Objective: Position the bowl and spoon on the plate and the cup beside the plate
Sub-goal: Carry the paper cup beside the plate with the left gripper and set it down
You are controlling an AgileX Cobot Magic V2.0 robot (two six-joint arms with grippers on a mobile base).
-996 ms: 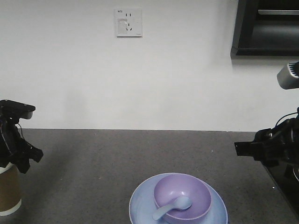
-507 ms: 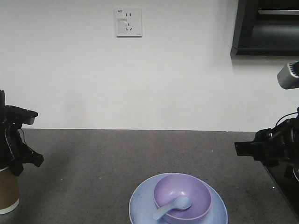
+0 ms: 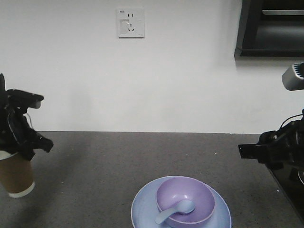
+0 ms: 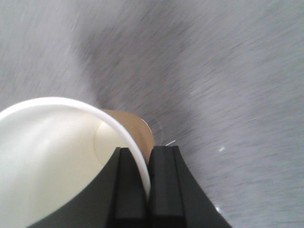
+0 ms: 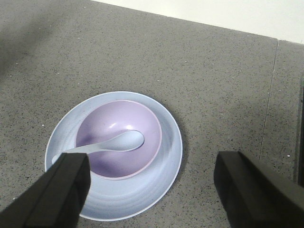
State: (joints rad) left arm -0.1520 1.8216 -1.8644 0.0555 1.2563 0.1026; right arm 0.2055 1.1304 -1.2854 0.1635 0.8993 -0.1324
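Front view: the left gripper (image 3: 23,142) holds the cup (image 3: 16,175) by its rim, lifted off the counter (image 3: 118,161) at far left. Left wrist view: two black fingers (image 4: 128,190) pinch the cup's white rim. Right wrist view: the right gripper (image 5: 152,190), fingers wide apart, hangs over the plate (image 5: 161,161), which carries the bowl (image 5: 142,118) with the spoon (image 5: 121,141) inside.

- We see the plate (image 3: 181,209) at the near middle of the counter (image 3: 142,156), with the bowl (image 3: 185,201) sitting in it.
- The spoon (image 3: 175,211) lies in the bowl, its handle over the bowl's near-left rim.
- The cup (image 3: 16,175) hangs above the counter far to the left, well apart from the plate.
- A wall socket (image 3: 130,22) sits on the wall behind.
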